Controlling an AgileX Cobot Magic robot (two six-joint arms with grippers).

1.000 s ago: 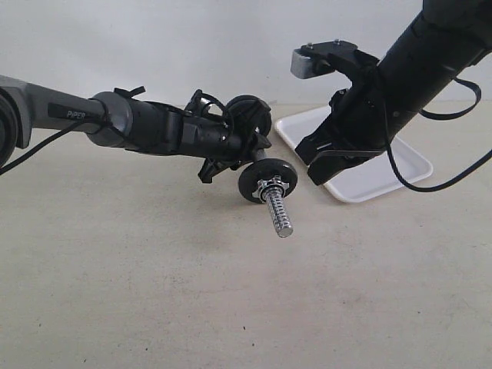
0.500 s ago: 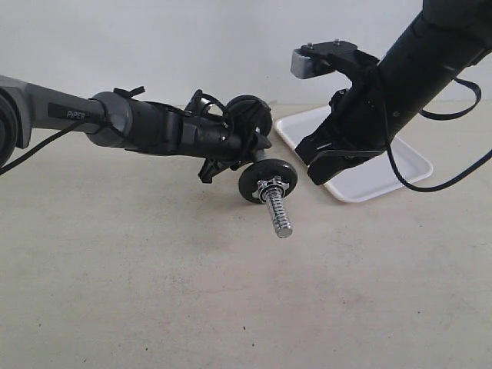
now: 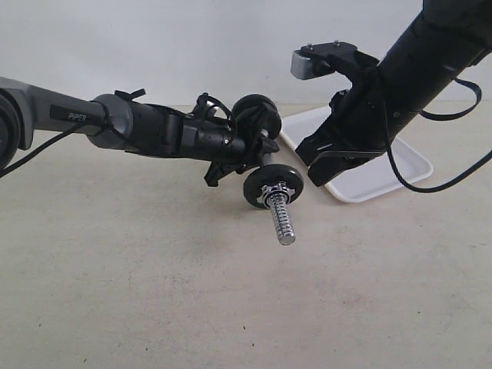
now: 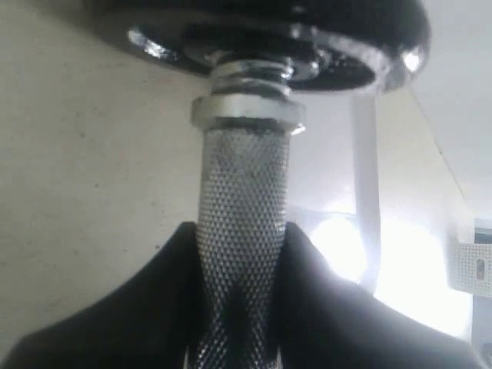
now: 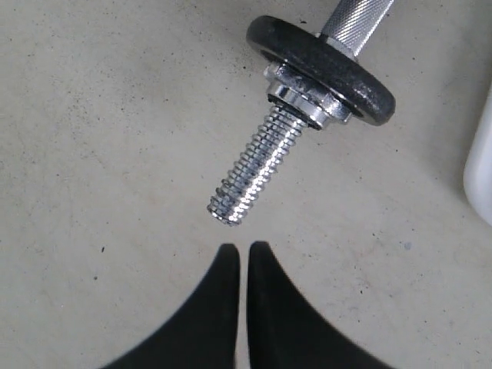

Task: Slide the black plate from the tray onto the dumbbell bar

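Beige speckled tabletop (image 3: 154, 292) under a pale wall. Against a second ago: left gripper (image 4: 242, 238) and bar (image 3: 281, 219) nudged toward 3 o'clock and slightly lower, nearer the right arm; right gripper (image 5: 237, 254) unmoved.

Left jaws clamped on the bar's knurled middle, one dark finger on each side of the rod. Right jaws pinched together on nothing, tips just short of the bar's threaded end, not touching it.

Already on the bar, off the tray (image 3: 384, 165): black plate (image 3: 273, 185). Tray at 2 o'clock from it, near but apart. Glossy, round, raised rim, light glinting along the edge in the right wrist view. Seated at the near end of the knurled grip, chrome star nut (image 5: 304, 96) against its front face. Bare coarse thread beyond the nut, pointing toward 5 o'clock in the exterior view. Second black disc (image 3: 255, 115) at the bar's far end, at 11 o'clock from the plate.
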